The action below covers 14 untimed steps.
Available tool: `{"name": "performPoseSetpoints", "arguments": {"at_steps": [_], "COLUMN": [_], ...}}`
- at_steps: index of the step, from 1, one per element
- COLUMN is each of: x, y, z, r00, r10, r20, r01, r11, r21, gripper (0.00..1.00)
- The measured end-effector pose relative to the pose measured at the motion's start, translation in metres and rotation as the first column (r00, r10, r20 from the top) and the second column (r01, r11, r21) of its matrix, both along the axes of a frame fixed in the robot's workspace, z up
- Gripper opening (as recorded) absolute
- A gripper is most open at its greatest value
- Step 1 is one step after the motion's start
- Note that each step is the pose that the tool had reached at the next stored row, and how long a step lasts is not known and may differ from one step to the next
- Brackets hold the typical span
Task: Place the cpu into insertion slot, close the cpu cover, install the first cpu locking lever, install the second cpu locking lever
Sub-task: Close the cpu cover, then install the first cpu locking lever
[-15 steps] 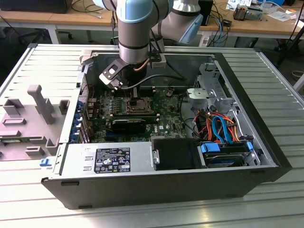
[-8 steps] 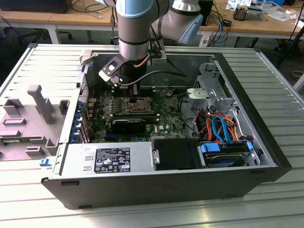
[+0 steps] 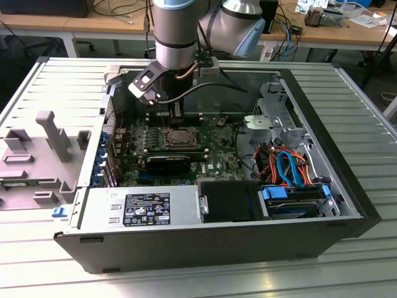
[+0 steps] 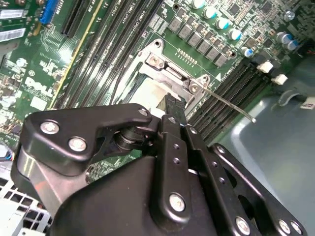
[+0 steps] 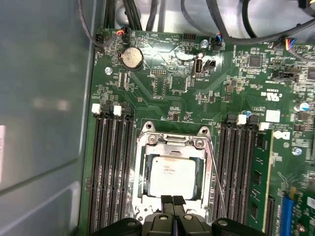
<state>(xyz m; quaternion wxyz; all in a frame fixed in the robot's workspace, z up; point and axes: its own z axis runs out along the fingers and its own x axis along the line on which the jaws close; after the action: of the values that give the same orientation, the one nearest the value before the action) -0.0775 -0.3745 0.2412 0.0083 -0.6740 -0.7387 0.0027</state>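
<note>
Arm (image 3: 177, 31) is seen lowered from above into the open computer case (image 3: 347, 186), which is laid on its side on a slatted metal surface (image 3: 347, 261). Wrist is held near vertical. Gripper (image 3: 175, 113) is pointed down at the green board (image 5: 162, 83), just above the far edge of the insertion slot (image 3: 181, 138).

In the first wrist view the gripper (image 5: 173, 198) is seen with its 2 fingers (image 5: 167, 200) pressed together, only a thin seam between them, and nothing is carried. Fingertips are hung over one edge of the socket; contact with it cannot be told. In the second wrist view the gripper (image 4: 173, 101) hides most of the socket.

Surroundings: 2 banks of black memory slots (image 5: 112, 172) are noted, 1 on each side of the socket. A coin cell (image 5: 132, 57) is seated further off on the board. In the exterior view a grey power supply (image 3: 142, 208) fills the near corner of the case, with a blue-tabbed drive (image 3: 291, 202) and orange and blue cables (image 3: 288, 164) toward the exterior view's right. A grey moulded fixture (image 3: 37, 149) is set outside the case, on the exterior view's left.

Task things: the cpu (image 5: 172, 177) is seated in the slot, dull silver top up. The cpu cover (image 5: 173, 143) is laid flat over it, chip visible through the window. A thin lever rod (image 4: 231, 105) is angled off from a socket corner, its free end over the neighbouring memory slots.
</note>
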Motion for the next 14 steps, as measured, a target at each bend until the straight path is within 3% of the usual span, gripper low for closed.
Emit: {"name": "performPoseSetpoints", "arguments": {"at_steps": [14], "x": [0.0], "y": [0.0], "z": [0.0029], "r00": [1.0], "r10": [0.004], "r20": [0.0], "r01": [-0.004], "r11": [1.0], "r21": [0.0005], "gripper": [0.11]}}
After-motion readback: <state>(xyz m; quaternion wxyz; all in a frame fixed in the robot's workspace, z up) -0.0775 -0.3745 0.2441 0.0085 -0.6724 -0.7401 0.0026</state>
